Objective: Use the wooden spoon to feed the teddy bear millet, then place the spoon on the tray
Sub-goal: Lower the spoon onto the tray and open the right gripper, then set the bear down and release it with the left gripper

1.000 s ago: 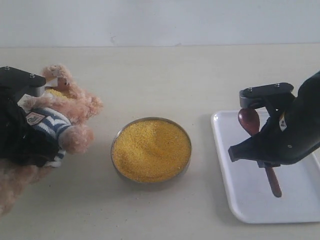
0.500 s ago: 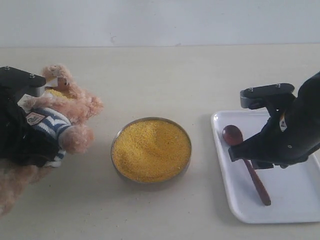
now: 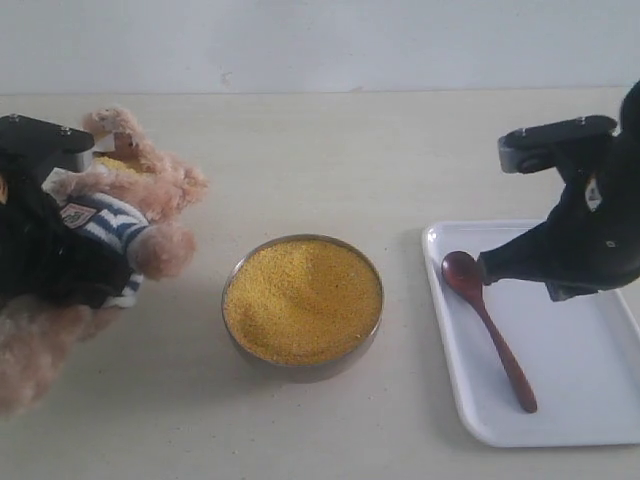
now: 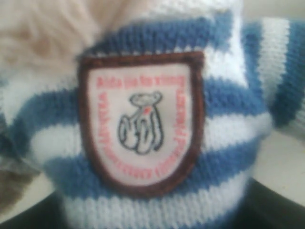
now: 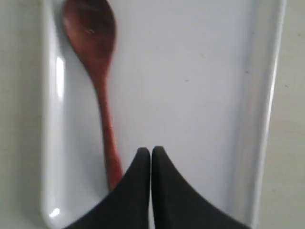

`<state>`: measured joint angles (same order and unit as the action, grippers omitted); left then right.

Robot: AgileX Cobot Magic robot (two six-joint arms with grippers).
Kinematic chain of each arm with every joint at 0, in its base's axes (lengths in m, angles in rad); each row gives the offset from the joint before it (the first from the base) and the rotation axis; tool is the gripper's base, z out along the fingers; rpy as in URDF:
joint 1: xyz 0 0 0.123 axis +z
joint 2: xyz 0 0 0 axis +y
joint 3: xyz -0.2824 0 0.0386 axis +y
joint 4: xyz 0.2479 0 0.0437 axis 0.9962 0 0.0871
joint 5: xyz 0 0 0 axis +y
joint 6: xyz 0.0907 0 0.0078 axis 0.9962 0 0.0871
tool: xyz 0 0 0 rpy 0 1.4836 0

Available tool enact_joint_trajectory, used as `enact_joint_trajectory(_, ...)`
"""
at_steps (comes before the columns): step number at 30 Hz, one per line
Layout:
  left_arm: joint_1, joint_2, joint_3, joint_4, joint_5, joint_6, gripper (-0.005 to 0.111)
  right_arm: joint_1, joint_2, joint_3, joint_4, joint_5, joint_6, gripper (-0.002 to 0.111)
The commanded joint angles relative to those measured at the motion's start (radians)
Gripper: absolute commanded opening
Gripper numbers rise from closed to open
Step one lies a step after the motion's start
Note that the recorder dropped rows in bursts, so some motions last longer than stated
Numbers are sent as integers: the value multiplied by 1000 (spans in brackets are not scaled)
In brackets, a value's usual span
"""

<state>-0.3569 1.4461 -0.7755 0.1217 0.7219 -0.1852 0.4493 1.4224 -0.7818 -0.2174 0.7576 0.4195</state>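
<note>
- Bear (image 3: 150,185) leans tilted at the left edge of the table, head toward the far side. The left gripper (image 3: 60,265) is clamped around its striped torso. A patch of yellow grains (image 3: 115,162) sits by its muzzle.
- Tray (image 3: 580,400) lies flat at the right, well apart from the bear, with the bowl between them.
- Bowl (image 3: 300,368) stands mid-table, just left of the tray and filled with millet (image 3: 300,300).
- Spoon (image 3: 490,330) lies loose in the tray along the rim nearest the bowl. Its scoop end points to the far side and its handle to the near side.
- Right gripper (image 5: 151,155) hangs over the tray beside the spoon, fingertips pressed together and holding nothing.
- Badge (image 4: 143,121) on the bear's shirt fills the left wrist view; it is a white shield with a brown border.
</note>
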Motion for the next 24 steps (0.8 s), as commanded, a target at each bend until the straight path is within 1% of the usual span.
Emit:
enact_joint_trajectory(1,1,38,-70,33,-23,-31,4,0,-202,129,105,-167,-6,0)
enact_joint_trajectory(4,27,89,-108,44,-27,-76,4,0,-362,220,144,-231,-6,0)
enact_joint_trajectory(7,56,144,-126,44,-56,-105,4,0,-494,291,152,-227,-10,0)
enact_joint_trajectory(11,78,208,-141,44,-113,-175,4,0,-634,341,152,-196,-10,0)
enact_joint_trajectory(15,83,262,-144,44,-170,-234,4,0,-717,346,152,-165,-13,0)
enact_joint_trajectory(19,85,310,-144,44,-193,-271,4,0,-735,346,152,-153,-35,0)
enact_joint_trajectory(21,85,333,-144,42,-193,-271,7,0,-735,346,152,-153,-37,0)
enact_joint_trajectory(22,85,341,-144,40,-191,-271,11,0,-735,346,152,-153,-37,0)
enact_joint_trajectory(24,85,352,-144,29,-188,-271,22,0,-735,346,152,-155,-37,0)
